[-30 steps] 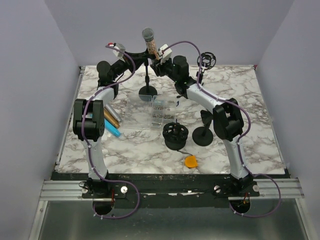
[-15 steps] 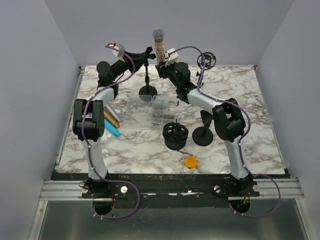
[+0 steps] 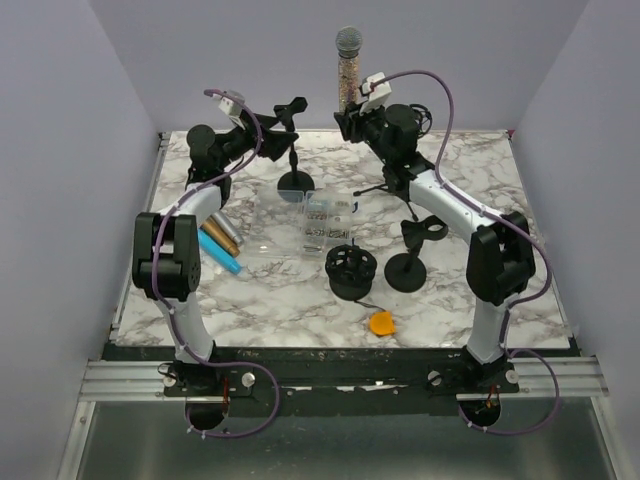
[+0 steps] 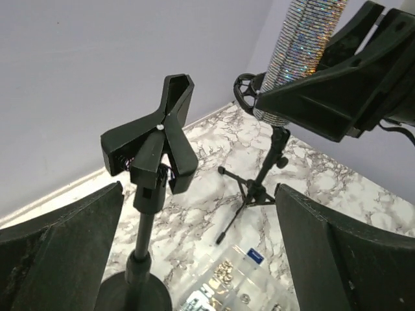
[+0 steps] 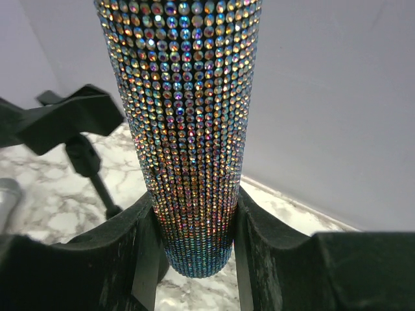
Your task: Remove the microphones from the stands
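The microphone (image 3: 346,72), covered in sparkling rhinestones with a grey mesh head, stands upright in the air above the back of the table. My right gripper (image 3: 350,115) is shut on its lower end, and in the right wrist view both pads press the microphone's (image 5: 194,129) tapered body inside the gripper (image 5: 194,240). The black stand (image 3: 291,110) rises from a round base to the left, its clip (image 4: 159,139) empty and apart from the microphone. My left gripper (image 4: 200,188) is open around the stand's pole, fingers wide on either side and touching nothing.
A small black tripod stand (image 4: 259,188) stands behind a clear box of small parts (image 3: 320,225). A black round mount (image 3: 351,270) and another round-based stand (image 3: 405,270) sit mid-table. An orange piece (image 3: 381,322) lies near the front. Gold and blue cylinders (image 3: 222,245) lie at the left.
My right gripper has lifted the microphone up and to the right, out of the stand's clip. My left gripper has opened and drawn slightly toward the front.
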### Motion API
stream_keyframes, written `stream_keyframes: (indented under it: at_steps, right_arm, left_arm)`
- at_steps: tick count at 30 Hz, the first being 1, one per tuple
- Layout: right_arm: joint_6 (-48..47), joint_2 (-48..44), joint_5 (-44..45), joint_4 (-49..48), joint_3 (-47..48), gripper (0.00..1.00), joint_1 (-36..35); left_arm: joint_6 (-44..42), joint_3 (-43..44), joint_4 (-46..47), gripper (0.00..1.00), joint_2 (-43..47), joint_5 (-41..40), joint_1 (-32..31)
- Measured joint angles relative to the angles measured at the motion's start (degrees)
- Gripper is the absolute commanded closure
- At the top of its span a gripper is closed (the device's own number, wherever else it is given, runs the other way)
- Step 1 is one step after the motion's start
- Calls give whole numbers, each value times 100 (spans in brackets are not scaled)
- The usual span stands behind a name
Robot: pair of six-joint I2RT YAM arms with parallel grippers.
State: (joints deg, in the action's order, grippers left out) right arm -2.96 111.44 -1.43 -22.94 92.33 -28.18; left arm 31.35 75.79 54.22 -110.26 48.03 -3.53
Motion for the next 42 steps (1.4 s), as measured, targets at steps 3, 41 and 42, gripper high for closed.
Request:
stream_keyframes:
  at_steps: [3,41,42]
  right_arm:
    - [107,-299,-293,424,2,99,0]
    - [4013,-999,-4562,859,-1307,99,-2151]
    - [4015,-999,-4533,874,-1309,99,-2199]
  left_arm:
    - [-35,-203,-584,3,516,-223,-2]
    - [1099,-3104,-6092,30,6859,-1840,-90]
    - [1121,-3106,-6129,36,6841,-1851,-105]
